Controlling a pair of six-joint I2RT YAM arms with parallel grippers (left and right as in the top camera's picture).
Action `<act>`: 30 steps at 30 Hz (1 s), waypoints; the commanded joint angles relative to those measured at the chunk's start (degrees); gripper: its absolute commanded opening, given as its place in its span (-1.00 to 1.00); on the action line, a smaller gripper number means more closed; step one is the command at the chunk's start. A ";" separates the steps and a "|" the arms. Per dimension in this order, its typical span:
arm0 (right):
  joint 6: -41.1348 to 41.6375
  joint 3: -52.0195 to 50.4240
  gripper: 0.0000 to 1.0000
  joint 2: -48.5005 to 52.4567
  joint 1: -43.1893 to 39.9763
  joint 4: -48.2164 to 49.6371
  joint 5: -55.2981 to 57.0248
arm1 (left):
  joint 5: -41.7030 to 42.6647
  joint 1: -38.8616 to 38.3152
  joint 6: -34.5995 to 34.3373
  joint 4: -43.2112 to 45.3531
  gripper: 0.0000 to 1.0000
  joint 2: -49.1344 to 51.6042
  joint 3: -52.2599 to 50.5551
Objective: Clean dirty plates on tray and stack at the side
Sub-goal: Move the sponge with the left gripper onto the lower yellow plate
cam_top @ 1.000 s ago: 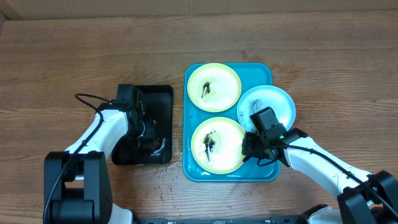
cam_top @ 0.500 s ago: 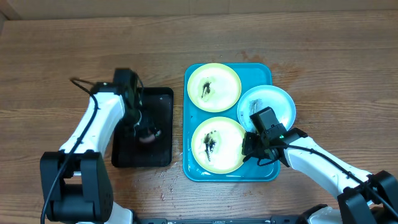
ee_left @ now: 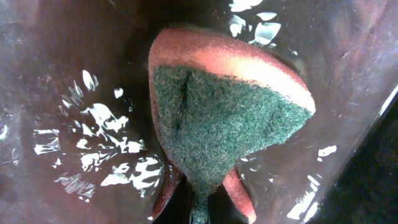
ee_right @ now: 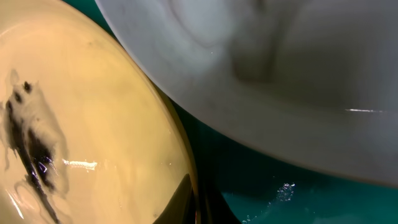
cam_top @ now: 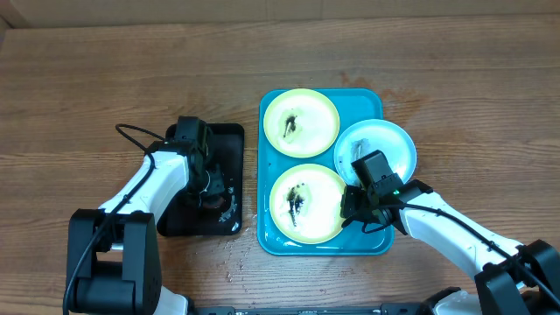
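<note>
Three dirty plates are seen lying in the tray (cam_top: 366, 103), which is set on the table (cam_top: 105, 79) right of centre. The far plate (cam_top: 300, 122) and the near plate (cam_top: 302, 203), both yellow-rimmed, are each marked with a dark brown smear at the middle. The white plate (cam_top: 385, 140) is placed to their right and reaches over the tray's right rim.

The right gripper (cam_top: 353, 208) is held low at the right edge of the near plate, just below the white plate. In the right wrist view the near plate's (ee_right: 81, 124) rim is met at the bottom of the picture by a dark finger tip, with the white plate (ee_right: 280, 81) above and wet tray floor (ee_right: 273, 193) between them. Whether the rim is actually clamped cannot be told, since the fingers are almost wholly cut off.

The left gripper (cam_top: 214, 188) is lowered over the black tray (cam_top: 229, 140), well apart from the plates and just left of the tray. A sponge (ee_left: 230, 118), green scouring face toward the camera and red foam behind, is pinched between its fingers and folded to a point; wet black plastic is seen behind it.
</note>
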 commanded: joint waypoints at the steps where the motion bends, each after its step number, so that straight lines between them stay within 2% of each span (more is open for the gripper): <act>1: 0.46 1.07 -0.92 0.35 -0.09 0.31 1.42 | 0.68 -0.07 1.55 -0.17 -0.92 1.40 -0.70; 5: 0.46 1.07 -0.92 0.35 -0.09 0.28 1.42 | 0.70 -0.04 2.27 -6.40 -0.92 1.36 5.07; 7: 0.46 1.07 -0.92 0.35 -0.09 0.31 1.42 | 1.44 -0.07 2.32 -14.21 -0.92 1.33 13.00; 10: 0.46 1.07 -0.92 0.35 -0.09 0.31 1.42 | 5.07 -0.59 2.49 -20.55 -0.92 1.25 21.03; 13: 0.46 1.07 -0.92 0.35 -0.09 0.28 1.42 | 8.81 -2.23 2.45 -22.73 -0.91 1.25 25.94; 18: 0.46 1.07 -0.92 0.35 -0.09 0.33 1.42 | 14.49 -8.55 0.09 -18.36 -0.91 1.62 24.70; 22: 0.46 1.07 -0.91 0.35 -0.09 0.33 1.44 | 16.50 -16.22 -6.05 -11.43 -0.91 2.86 20.79; 25: 0.46 1.07 -0.90 0.35 -0.09 0.33 1.44 | 17.27 -24.09 -12.98 -2.89 -0.92 5.81 17.66; 30: 0.46 1.07 -0.90 0.35 -0.09 0.33 1.42 | 16.98 -30.16 -18.97 2.54 -0.91 12.50 17.62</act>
